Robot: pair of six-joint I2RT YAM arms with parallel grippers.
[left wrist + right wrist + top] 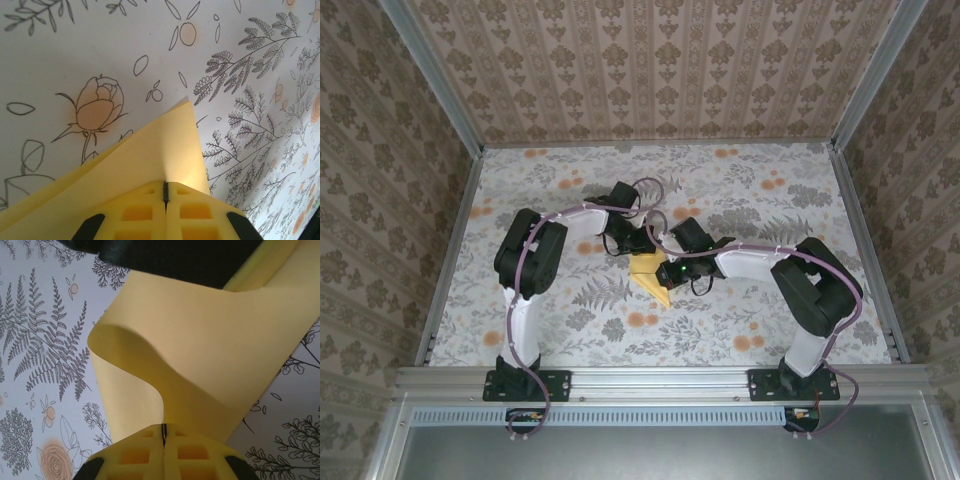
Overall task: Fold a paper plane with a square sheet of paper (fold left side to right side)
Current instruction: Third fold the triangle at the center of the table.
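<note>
Left end effector [165,187]: fingers pressed together, pinching the square sheet of paper [150,155] near one corner.
Right end effector [163,432]: fingers pressed together, pinching the same sheet, which curls over in a loose bend just ahead of it.
Sheet position: between both end effectors, over the middle of the desk [570,200], its pointed end toward the arm bases.
Desk surface: floral print.

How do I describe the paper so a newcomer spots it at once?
On the floral-print table, look at the centre, where the left gripper and right gripper meet. Both are shut on the pale-yellow sheet of paper. It is plain and curled, unlike the small orange printed flowers around it.
</note>
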